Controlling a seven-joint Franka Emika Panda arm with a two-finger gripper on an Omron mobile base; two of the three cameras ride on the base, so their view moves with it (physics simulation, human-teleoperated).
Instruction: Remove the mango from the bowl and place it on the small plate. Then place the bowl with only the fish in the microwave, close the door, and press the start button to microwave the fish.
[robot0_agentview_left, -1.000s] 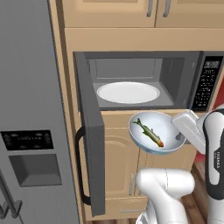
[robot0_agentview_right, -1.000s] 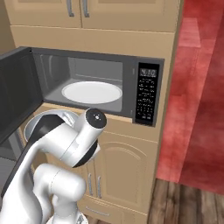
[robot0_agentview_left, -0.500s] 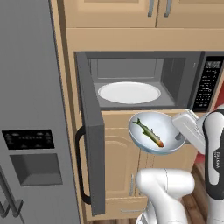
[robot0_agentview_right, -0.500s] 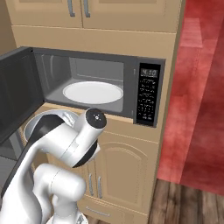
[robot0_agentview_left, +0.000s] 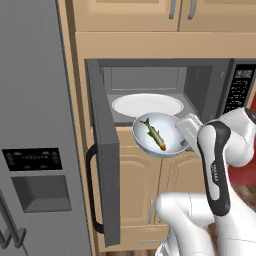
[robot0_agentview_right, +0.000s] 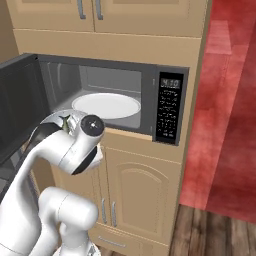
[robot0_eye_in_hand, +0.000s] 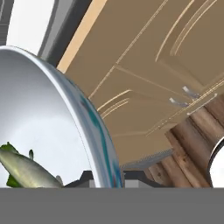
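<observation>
Before the open microwave (robot0_agentview_left: 200, 85), the glossy pale bowl (robot0_agentview_left: 159, 135) carries one green-yellow fish (robot0_agentview_left: 153, 133).

Nothing here reads clearly. The microwave (robot0_agentview_right: 112, 100) keypad panel (robot0_agentview_right: 168, 108) carries a small lit display and rows of buttons — too blurred to make out.

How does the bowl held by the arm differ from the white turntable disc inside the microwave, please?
The bowl is deep and glossy blue-white, while the turntable disc is flat and plain white. The bowl carries the fish; the disc is bare. The bowl hangs in the air just in front of the open microwave, gripped at its rim by the end effector; the disc lies on the oven floor. Both are round.
</observation>
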